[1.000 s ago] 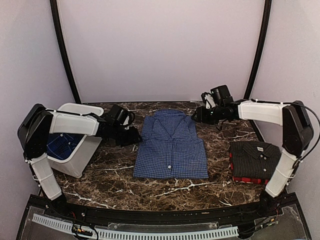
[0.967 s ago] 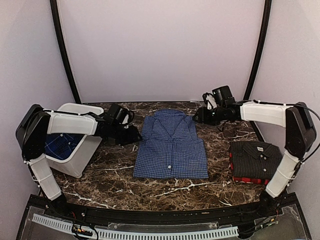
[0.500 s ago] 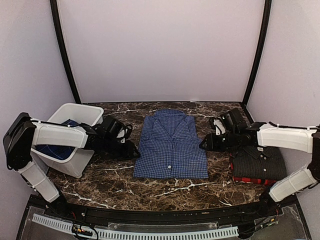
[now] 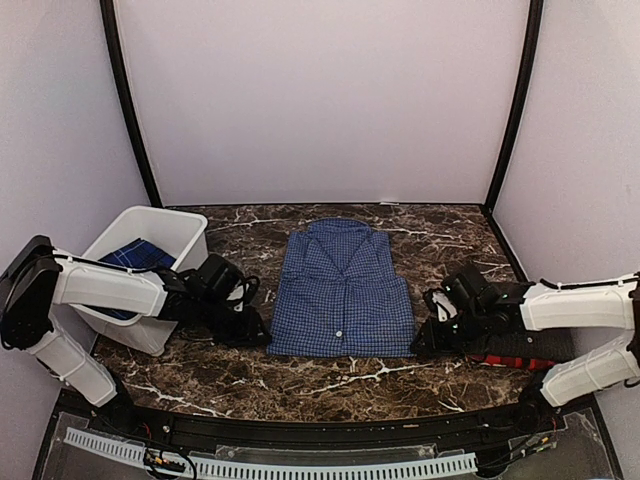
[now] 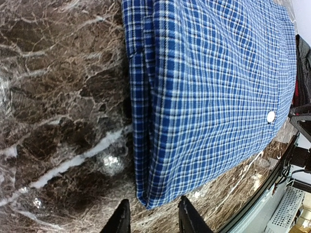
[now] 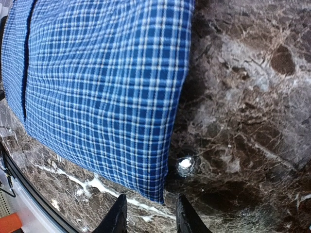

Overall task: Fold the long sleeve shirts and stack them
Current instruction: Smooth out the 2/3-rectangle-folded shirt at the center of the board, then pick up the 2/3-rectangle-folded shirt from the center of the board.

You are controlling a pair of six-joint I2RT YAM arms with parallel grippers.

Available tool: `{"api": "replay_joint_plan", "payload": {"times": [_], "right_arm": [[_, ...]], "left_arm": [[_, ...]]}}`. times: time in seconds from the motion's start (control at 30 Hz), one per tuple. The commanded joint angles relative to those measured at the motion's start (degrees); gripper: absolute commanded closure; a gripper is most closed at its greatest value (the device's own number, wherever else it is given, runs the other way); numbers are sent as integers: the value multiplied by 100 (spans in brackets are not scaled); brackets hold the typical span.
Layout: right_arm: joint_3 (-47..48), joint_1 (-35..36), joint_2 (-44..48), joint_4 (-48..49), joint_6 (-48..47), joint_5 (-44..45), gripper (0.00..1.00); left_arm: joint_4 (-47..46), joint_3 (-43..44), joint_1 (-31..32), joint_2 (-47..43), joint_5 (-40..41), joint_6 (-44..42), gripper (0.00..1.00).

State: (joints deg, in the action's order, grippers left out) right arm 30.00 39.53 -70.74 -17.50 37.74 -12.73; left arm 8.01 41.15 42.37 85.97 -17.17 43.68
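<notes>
From above, the blue shirt [image 4: 343, 290] lies mid-counter [image 4: 300, 385] with its sleeves tucked in and its collar at the far end; it is not yet folded in half. At the right a black shirt [image 4: 540, 342] sits on a red one [image 4: 500, 362], both mostly behind the right arm [image 4: 575, 305], so two look done. The bin [image 4: 160, 222] at left holds another blue cloth [image 4: 135, 255]; more may be waiting.

In the left wrist view, the left jaws stand apart, straddling the blue shirt's near left corner without clamping it.

In the right wrist view, the right jaws are likewise apart, bracketing the near right corner.

I'd judge the last fold and the stacking remain.
</notes>
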Motion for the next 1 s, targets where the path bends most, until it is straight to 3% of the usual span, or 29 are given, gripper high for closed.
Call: {"api": "replay_joint_plan", "payload": {"times": [0.0, 0.97], "right_arm": [[-178, 122, 11, 204, 260, -60, 69], [-400, 231, -499, 812, 472, -56, 75]], "left_arm": [[203, -178, 45, -252, -37, 113, 68], [-175, -289, 227, 215, -256, 263, 67]]}}
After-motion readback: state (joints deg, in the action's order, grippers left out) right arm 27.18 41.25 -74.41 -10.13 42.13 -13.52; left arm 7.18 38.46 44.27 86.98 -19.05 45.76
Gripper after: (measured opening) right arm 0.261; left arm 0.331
